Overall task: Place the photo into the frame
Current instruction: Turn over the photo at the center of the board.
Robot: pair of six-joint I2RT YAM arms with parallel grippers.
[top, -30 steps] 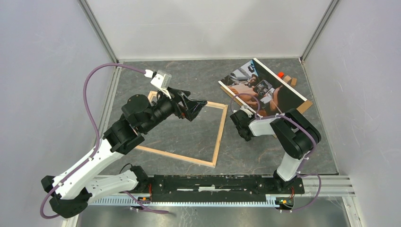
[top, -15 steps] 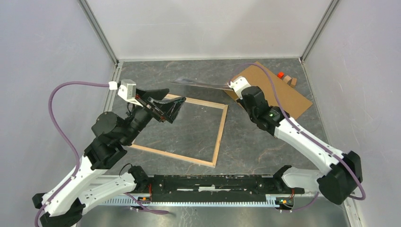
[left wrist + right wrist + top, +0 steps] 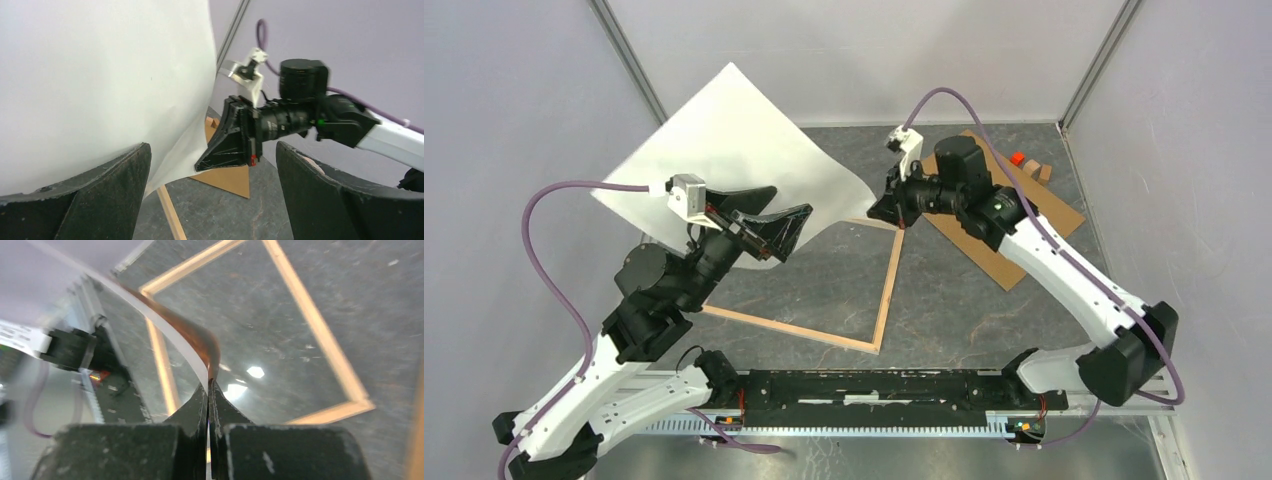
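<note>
The photo [image 3: 724, 150] hangs in the air over the far left of the table, curved, its white back toward the top camera. My right gripper [image 3: 876, 212] is shut on its right corner; in the right wrist view the jaws [image 3: 208, 385] pinch the bent sheet [image 3: 165, 320]. The frame [image 3: 889, 290] lies flat on the table, pale wood up, partly under the photo. My left gripper [image 3: 774, 225] hovers open above the frame's far left side, right beside the photo and holding nothing. In the left wrist view the sheet [image 3: 100, 75] fills the left half.
A brown backing board [image 3: 1014, 215] lies at the back right under the right arm, with a small red thing [image 3: 1017, 158] and a wooden bit beyond it. Grey walls close in the table on three sides. The arms' base rail [image 3: 874, 385] runs along the near edge.
The right arm has swung left from the board with the photo and raised it, so its white back now shows. The left arm drew back and to the left.
</note>
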